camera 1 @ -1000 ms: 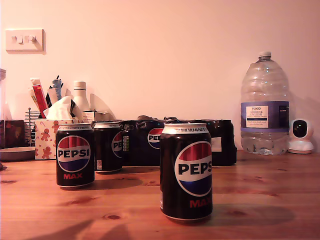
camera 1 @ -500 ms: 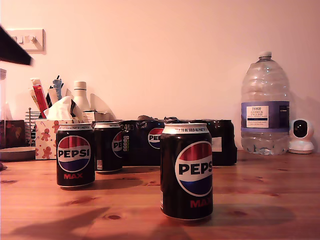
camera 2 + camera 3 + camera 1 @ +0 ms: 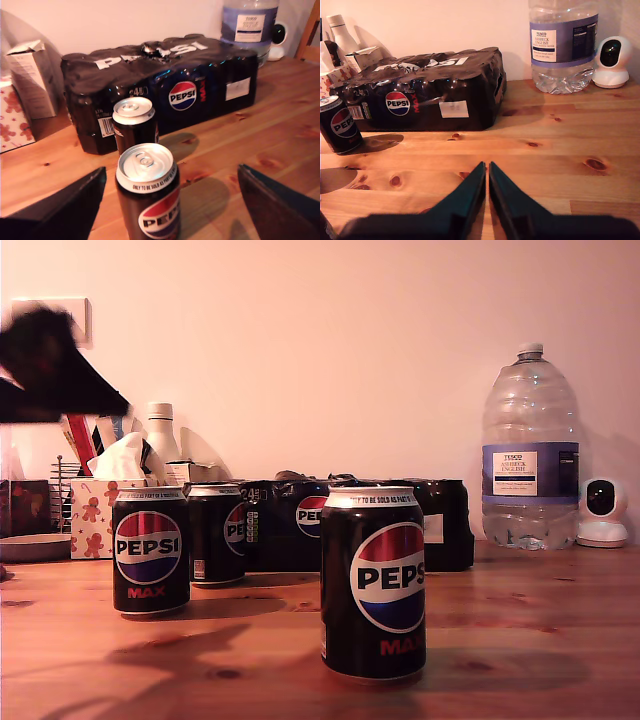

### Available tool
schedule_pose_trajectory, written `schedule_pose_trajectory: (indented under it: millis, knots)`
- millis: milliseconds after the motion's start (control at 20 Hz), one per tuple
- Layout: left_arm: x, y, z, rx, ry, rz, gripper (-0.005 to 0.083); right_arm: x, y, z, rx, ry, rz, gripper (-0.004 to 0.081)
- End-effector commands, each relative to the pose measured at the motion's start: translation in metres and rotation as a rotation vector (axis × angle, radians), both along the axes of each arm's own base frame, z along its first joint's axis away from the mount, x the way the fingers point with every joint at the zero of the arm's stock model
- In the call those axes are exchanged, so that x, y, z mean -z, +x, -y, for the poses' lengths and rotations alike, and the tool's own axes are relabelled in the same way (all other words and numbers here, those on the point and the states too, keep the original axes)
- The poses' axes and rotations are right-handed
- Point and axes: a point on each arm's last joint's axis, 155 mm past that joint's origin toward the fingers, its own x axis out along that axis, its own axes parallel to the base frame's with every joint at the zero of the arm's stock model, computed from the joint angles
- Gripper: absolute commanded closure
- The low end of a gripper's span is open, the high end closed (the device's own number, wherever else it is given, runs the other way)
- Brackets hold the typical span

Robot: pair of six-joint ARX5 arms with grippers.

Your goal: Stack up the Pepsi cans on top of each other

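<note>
Nothing is stacked yet: all three small black aluminium Pepsi Max cans with silver rims stand apart on the knotty pine table (image 3: 560,640). My first gripper (image 3: 170,200), jaws spread wide and holding nothing, hangs above the first can (image 3: 148,192), which sits between the fingertips but below them, untouched. Just beyond that, further from the jaws, stands the second can (image 3: 134,124). The third can (image 3: 373,582) stands well apart, nearest the exterior camera. My second gripper (image 3: 487,172) has its jaws pressed together, empty, low over bare wood with no can near it.

So two grasps and two placings are all left, I reckon.

Right behind the second can lies the black shrink-wrapped Pepsi multipack (image 3: 165,90), so there is little room past it. Further back stand the large clear plastic water bottle (image 3: 529,450), a small white camera (image 3: 602,512) and a gingerbread-print tissue box (image 3: 95,515); none blocks a lift
</note>
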Motion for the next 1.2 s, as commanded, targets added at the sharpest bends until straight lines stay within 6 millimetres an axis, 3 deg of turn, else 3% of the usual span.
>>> schedule_pose_trajectory:
  millis: [0,250,750,1150]
  knots:
    - [0.014,0.004,0.002,0.002,0.012,-0.009,0.0013,0.008,0.001,0.000,0.000,0.005,-0.016,0.0782]
    - [0.026,0.025,0.009,0.001,-0.005,0.040,0.0013,0.011,0.000,0.000,0.000,0.006,-0.031,0.0782]
    - [0.081,0.051,0.001,-0.044,-0.023,0.009,0.0013,0.013,-0.001,-0.003,-0.019,0.010,-0.037,0.0782]
    - [0.099,0.080,0.010,-0.042,0.002,-0.042,0.0013,0.014,-0.001,-0.005,-0.026,0.011,-0.043,0.0782]
